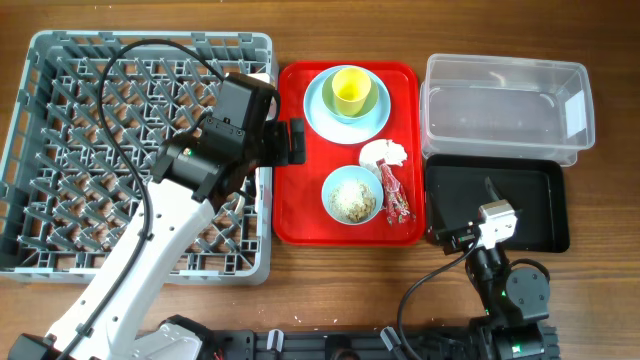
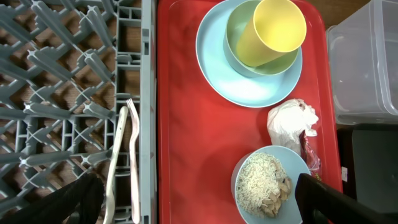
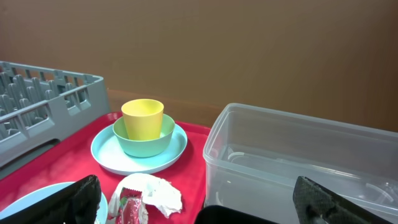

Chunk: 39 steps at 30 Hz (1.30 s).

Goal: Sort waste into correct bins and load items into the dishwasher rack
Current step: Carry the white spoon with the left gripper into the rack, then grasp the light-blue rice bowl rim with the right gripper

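Its jaws spread wide and empty above the seam between dishwasher rack [image 1: 40, 45] and red tray [image 1: 295, 215], the left gripper [image 1: 296, 141] probably goes next left over the rack, away from the yellow-green cup [image 2: 277, 31], nested in a bowl [image 2: 239, 50] at the tray's 12 o'clock end.

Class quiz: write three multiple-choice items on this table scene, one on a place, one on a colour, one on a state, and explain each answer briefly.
1. Where does the white fork lie?
A. on the red tray
B. in the grey rack
C. in the clear tub

2. What colour is the cup standing in the green bowl?
A. black
B. yellow
C. red

3. The pale blue bowl beside the napkin is:
A. empty
B. upside down
C. holding rice

Answers: 1 B, it lies by the spoon inside the rack wall; 2 B, every view shows yellow; 3 C, rice heaps inside.
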### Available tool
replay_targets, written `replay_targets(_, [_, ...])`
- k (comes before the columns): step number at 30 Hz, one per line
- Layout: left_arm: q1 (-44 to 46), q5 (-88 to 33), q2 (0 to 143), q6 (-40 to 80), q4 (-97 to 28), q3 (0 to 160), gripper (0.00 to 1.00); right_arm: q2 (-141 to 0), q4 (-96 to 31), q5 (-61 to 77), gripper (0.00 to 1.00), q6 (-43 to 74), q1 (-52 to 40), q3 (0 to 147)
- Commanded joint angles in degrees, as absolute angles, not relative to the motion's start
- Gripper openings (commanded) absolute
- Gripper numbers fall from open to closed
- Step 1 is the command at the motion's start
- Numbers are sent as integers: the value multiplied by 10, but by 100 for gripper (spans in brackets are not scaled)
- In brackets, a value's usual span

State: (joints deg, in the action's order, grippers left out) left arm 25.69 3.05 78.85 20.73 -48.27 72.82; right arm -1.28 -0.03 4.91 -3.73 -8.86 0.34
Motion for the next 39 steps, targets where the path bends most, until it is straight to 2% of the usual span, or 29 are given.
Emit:
replay_targets(1, [253,24,789,215,-483,732,100,-10,2,48,100,-29,-91,3])
replay_targets(5, [183,46,788,215,-472,732,100,-10,1,48,100,-29,-91,3])
replay_targets(8, [49,46,788,215,-472,732,100,-10,1,48,100,-29,-91,3])
replay_targets(13, [-95,46,788,215,-472,732,100,-10,3,48,100,-29,-91,3])
replay_targets(16, [-115,46,788,215,-472,732,100,-10,4,68,100,-28,-91,3])
replay_targets(18, [-115,46,788,215,-472,732,100,-10,22,126,100,22,-91,3])
replay_targets(19, [-115,45,788,215,-472,732,100,-10,52,166,100,86,-91,6])
replay_targets(23, [-115,45,788,215,-472,732,100,-46,-139,126,99,122,-91,160])
replay_targets(26, [-115,45,788,215,-472,732,100,-223,-350,99,100,109,-91,461])
replay_targets(29, [-115,45,788,215,-472,732,100,-452,-637,85,100,58,-91,749])
replay_targets(31, [-115,46,788,215,-472,732,100,-585,-738,120,100,63,-91,869])
replay_targets(33, [-115,45,788,215,-472,732,100,-661,-748,183,99,108,-91,892])
replay_targets(34, [-115,45,788,215,-472,732,100,-706,-760,227,84,140,-95,886])
replay_targets(35, [-115,46,788,215,-472,732,100,-743,-769,231,73,135,-117,873])
replay_targets(39, [-115,46,788,215,-472,732,100,-818,-673,124,65,218,-282,771])
